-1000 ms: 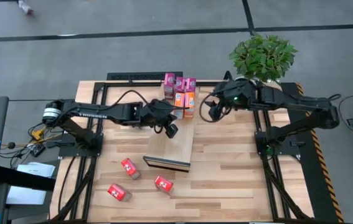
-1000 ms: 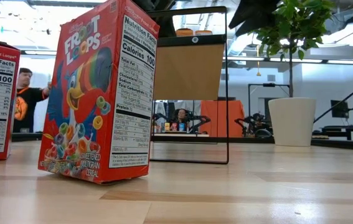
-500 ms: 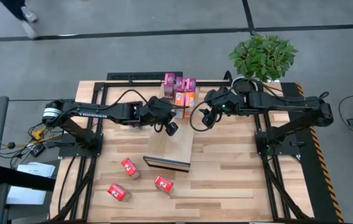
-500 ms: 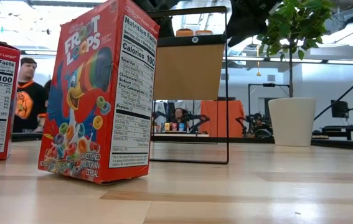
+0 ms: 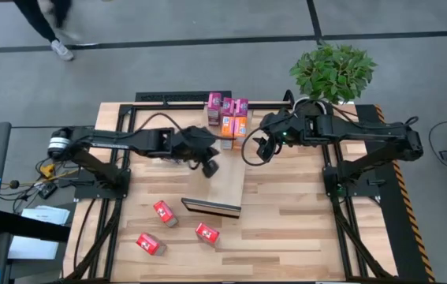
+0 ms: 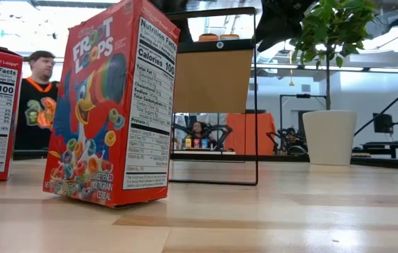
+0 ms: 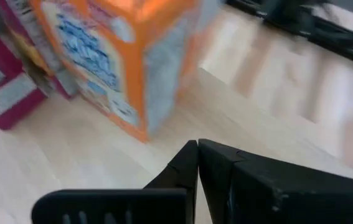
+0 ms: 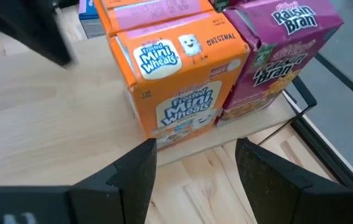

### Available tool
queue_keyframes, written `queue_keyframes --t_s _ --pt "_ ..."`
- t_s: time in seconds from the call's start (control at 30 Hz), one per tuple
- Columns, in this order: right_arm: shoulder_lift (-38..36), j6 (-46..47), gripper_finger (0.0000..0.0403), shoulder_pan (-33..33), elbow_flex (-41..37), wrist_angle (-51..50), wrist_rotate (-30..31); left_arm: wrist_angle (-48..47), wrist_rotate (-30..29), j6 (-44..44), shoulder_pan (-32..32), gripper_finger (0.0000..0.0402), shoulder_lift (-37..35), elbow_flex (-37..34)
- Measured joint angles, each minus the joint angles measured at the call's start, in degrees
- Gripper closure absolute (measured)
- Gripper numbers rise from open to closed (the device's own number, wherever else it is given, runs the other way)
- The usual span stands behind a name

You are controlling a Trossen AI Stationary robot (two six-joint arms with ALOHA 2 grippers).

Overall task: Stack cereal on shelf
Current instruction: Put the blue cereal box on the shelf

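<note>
The long pale wooden block shelf [image 5: 221, 186] lies mid-table on the slatted wooden table [image 5: 302, 229], with small orange and magenta-purple cardboard cereal boxes [image 5: 229, 115] clustered upright at its far end. The right claw [image 5: 263, 149] hangs just beside that cluster, its fingers [image 8: 136, 175] spread wide with nothing between them; directly ahead of it stand an orange box [image 8: 179, 87] reading "Frosted Mini Wheats ORIGINAL" and, touching it, a magenta box [image 8: 276, 53] reading "Kellogg's Raisin Bran". The left claw [image 5: 208, 163] hovers over the shelf near the same boxes, its fingers [image 7: 192, 171] pressed together and holding nothing. Three small red boxes [image 5: 165, 212] lie on the table near the shelf's dark near end. One red box [image 6: 107, 105] reads "Froot Loops", "Nutrition Facts", "Calories 100".
</note>
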Motion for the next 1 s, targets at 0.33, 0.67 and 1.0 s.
queue_keyframes --t_s 0.33,0.67,1.0 --pt "-1.36 -0.48 0.0158 -0.09 0.04 -0.62 0.00 -23.11 23.02 3.27 -4.52 0.0336 -16.32 0.07" --pt "-1.35 -0.70 0.0158 -0.27 0.04 -0.37 0.04 -45.60 5.76 4.75 -11.08 0.0141 -23.53 0.04" --pt "-1.33 -0.46 0.0158 -0.55 0.04 -0.23 0.15 -41.13 0.56 28.26 1.51 0.0098 -22.35 -2.68"
